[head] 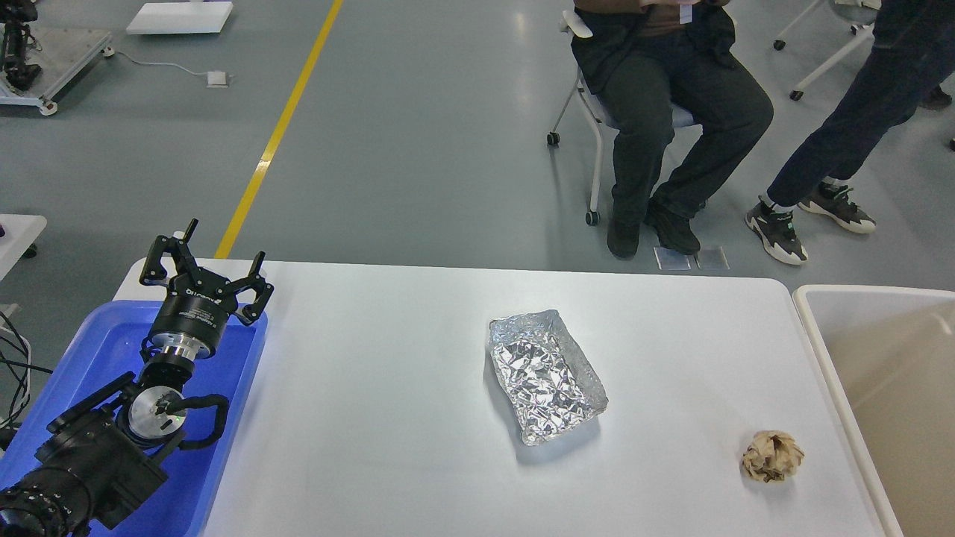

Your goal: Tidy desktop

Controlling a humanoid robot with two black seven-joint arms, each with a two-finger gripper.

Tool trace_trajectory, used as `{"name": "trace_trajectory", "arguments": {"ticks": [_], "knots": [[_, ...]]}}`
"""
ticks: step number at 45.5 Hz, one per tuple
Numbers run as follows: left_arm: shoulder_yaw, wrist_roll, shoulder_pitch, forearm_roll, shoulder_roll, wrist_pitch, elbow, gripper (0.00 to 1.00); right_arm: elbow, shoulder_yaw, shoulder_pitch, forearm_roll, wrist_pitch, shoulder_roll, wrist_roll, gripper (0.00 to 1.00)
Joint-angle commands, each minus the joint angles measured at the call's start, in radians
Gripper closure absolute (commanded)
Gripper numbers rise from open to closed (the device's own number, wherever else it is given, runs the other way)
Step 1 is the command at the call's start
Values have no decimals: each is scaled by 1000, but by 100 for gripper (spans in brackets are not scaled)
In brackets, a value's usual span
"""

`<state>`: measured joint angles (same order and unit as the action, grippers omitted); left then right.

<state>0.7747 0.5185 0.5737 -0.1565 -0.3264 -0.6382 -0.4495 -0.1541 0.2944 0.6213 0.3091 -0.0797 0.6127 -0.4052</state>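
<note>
The white desktop fills the lower middle of the head view. A crumpled silver foil tray lies near its centre. A crumpled brown paper ball lies near the front right. My left gripper is open and empty, raised above the far end of the blue tray at the left edge. It is far from the foil tray. My right gripper is out of view.
A cream-white rimmed bin stands against the desktop's right edge. A seated person and a standing person's legs are beyond the far edge. A yellow floor line runs at far left.
</note>
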Motion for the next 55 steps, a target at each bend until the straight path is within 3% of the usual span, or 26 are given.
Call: {"name": "trace_trajectory", "arguments": {"ticks": [1, 12, 17, 32, 44, 55], "knots": [[0, 0, 0, 0, 0, -1, 0, 0, -34, 265, 74, -88, -44, 10, 22, 0], [0, 0, 0, 0, 0, -1, 0, 0, -197, 316, 106, -398, -115, 64, 167, 0], [0, 0, 0, 0, 0, -1, 0, 0, -306, 316, 106, -490, -144, 90, 201, 0], [0, 0, 0, 0, 0, -1, 0, 0, -558, 316, 104, -593, -176, 82, 253, 0], [-2, 0, 2, 0, 1, -1, 0, 0, -621, 315, 91, -654, -195, 9, 344, 0], [-2, 0, 2, 0, 1, -1, 0, 0, -607, 331, 81, -647, -235, -122, 336, 0]]}}
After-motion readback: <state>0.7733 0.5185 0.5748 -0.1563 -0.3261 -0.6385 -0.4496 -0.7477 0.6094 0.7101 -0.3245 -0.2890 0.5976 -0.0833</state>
